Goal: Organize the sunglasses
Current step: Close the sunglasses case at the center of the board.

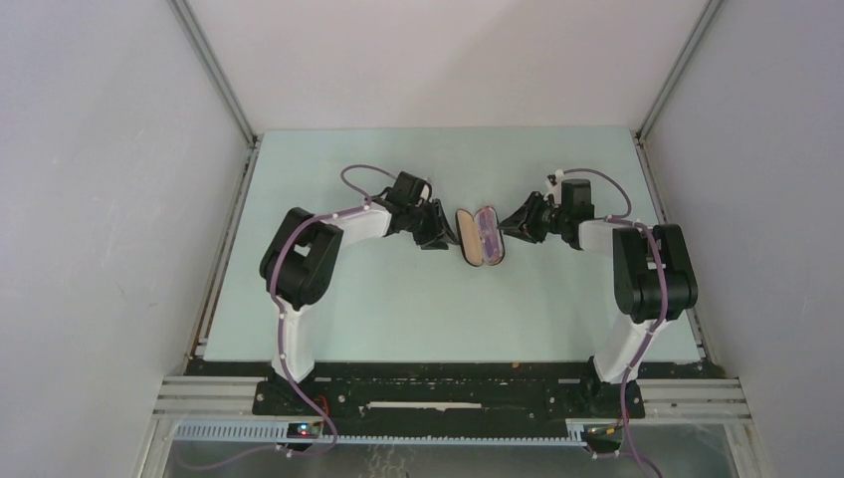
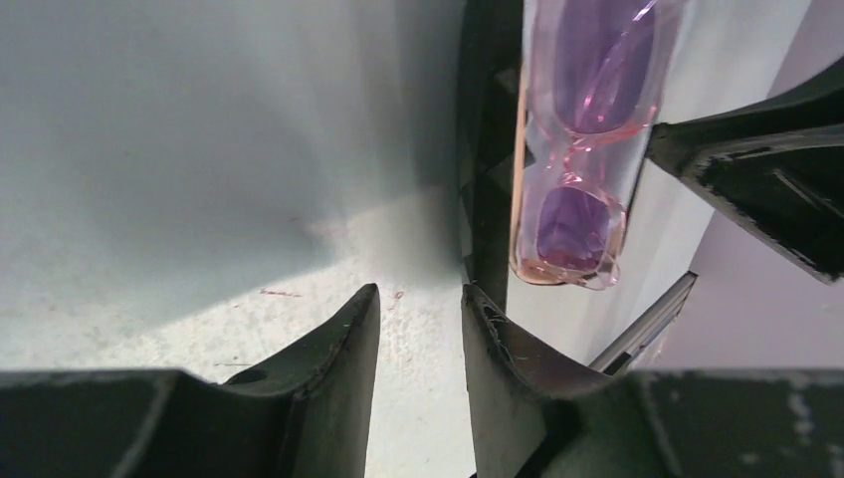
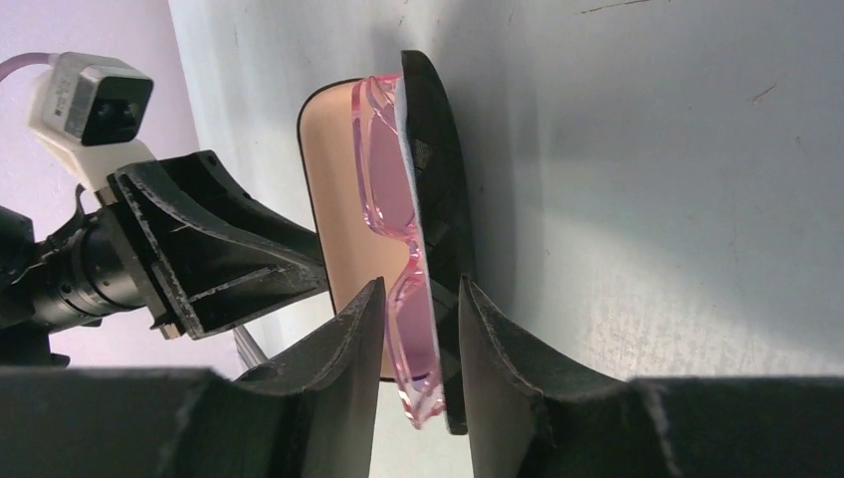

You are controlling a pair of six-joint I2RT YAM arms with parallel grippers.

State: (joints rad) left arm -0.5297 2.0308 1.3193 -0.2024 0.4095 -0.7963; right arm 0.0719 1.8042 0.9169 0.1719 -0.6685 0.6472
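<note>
- Sunglasses (image 3: 390, 199) are lying in the open case (image 3: 440, 139), in the black half on my right arm's side. I see a pink frame and purple-tinted lenses.
- The case sits mid-table (image 1: 398, 309) between the two arms, and its tan-lined lid (image 1: 465, 234) is turned toward the left arm.
- My right gripper (image 3: 418, 291) is down at the outer long side of the case. One finger (image 3: 348, 339) is on the sunglasses side and the other is outside the black wall, so frame and wall are both in the gap.
- Both of those fingers look very close to what's between them, maybe touching. I cannot tell whether they are pinching or only straddling.
- My left gripper (image 2: 418, 299) is low over the table on the lid side. Its jaws are parted a little, bare table shows through the gap, and nothing is held.
- Its right-hand finger (image 2: 498, 339) is just beside the case's black edge, though I can't confirm contact.
- Through the left wrist camera I'm looking across the case, and the right gripper's fingers show on the far side, near the sunglasses.
- From above, both grippers point inward at the case, one on each side, and both arms are bent at the elbow.
</note>
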